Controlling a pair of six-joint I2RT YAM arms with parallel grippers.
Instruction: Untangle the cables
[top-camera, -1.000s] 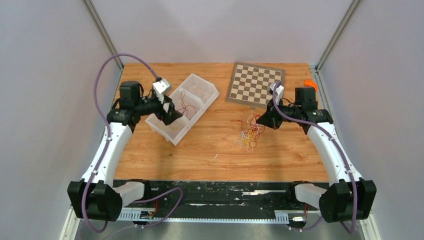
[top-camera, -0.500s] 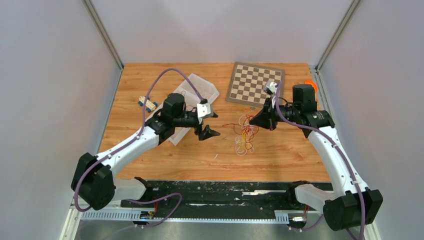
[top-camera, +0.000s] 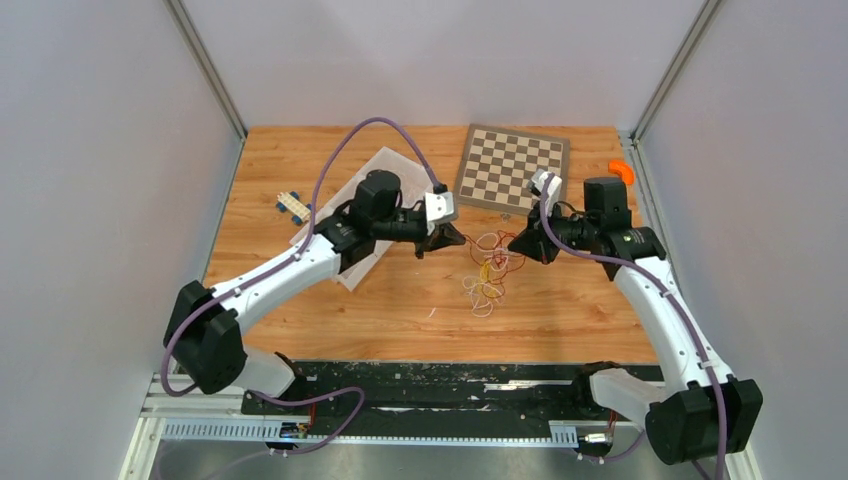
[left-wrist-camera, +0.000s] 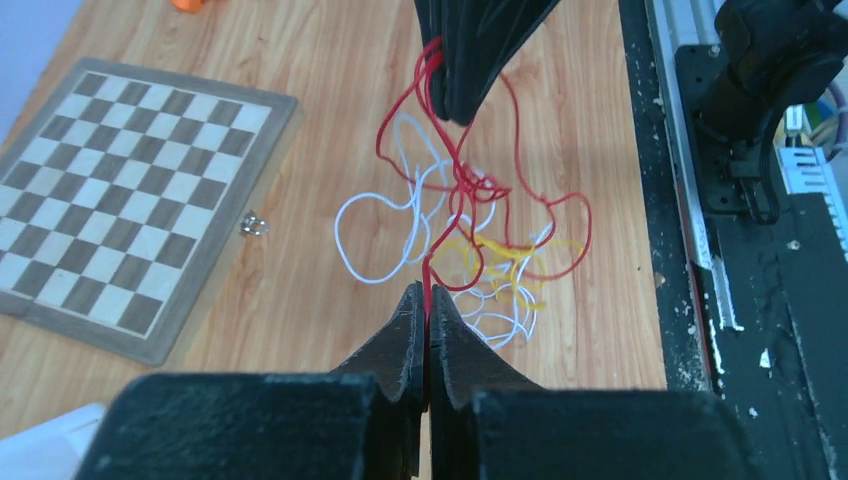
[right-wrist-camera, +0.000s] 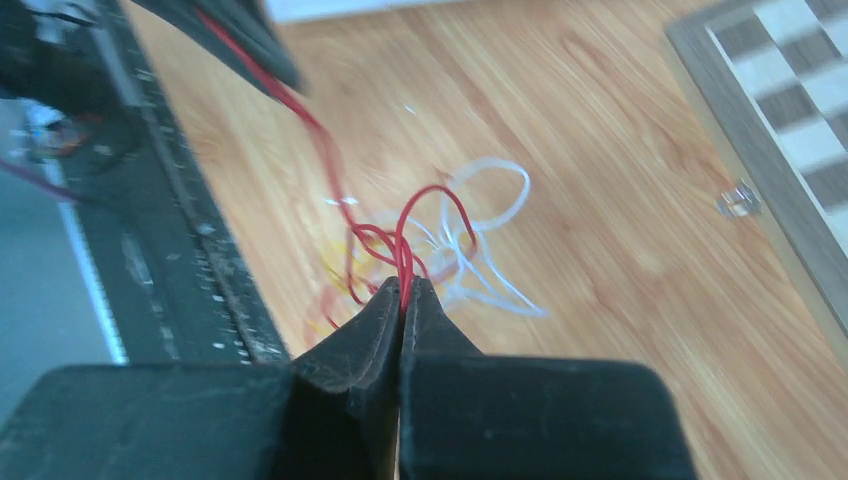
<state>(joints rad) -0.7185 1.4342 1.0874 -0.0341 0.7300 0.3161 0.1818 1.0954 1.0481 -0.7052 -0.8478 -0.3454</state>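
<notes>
The cables (top-camera: 488, 272) are a loose tangle of thin red, white and yellow wires (left-wrist-camera: 480, 250) on the wooden table, between my two grippers. My left gripper (top-camera: 458, 238) is at the tangle's left side, shut on a red cable (left-wrist-camera: 430, 268) that runs up out of its tips (left-wrist-camera: 428, 295). My right gripper (top-camera: 512, 243) is at the tangle's right side, shut on red strands (right-wrist-camera: 405, 262) pinched between its tips (right-wrist-camera: 404, 285). The red cable stretches between both grippers, lifted off the table. White and yellow loops lie underneath.
A chessboard (top-camera: 512, 168) lies at the back, with a small metal piece (left-wrist-camera: 254, 225) by its edge. A clear plastic bin (top-camera: 385, 163) sits behind the left arm. An orange object (top-camera: 620, 168) is at the back right, a small blue-white part (top-camera: 291, 203) at the left.
My left arm swung from the bin over to the tangle and its open gripper shut on the red cable. The right gripper stayed shut on the red strands.
</notes>
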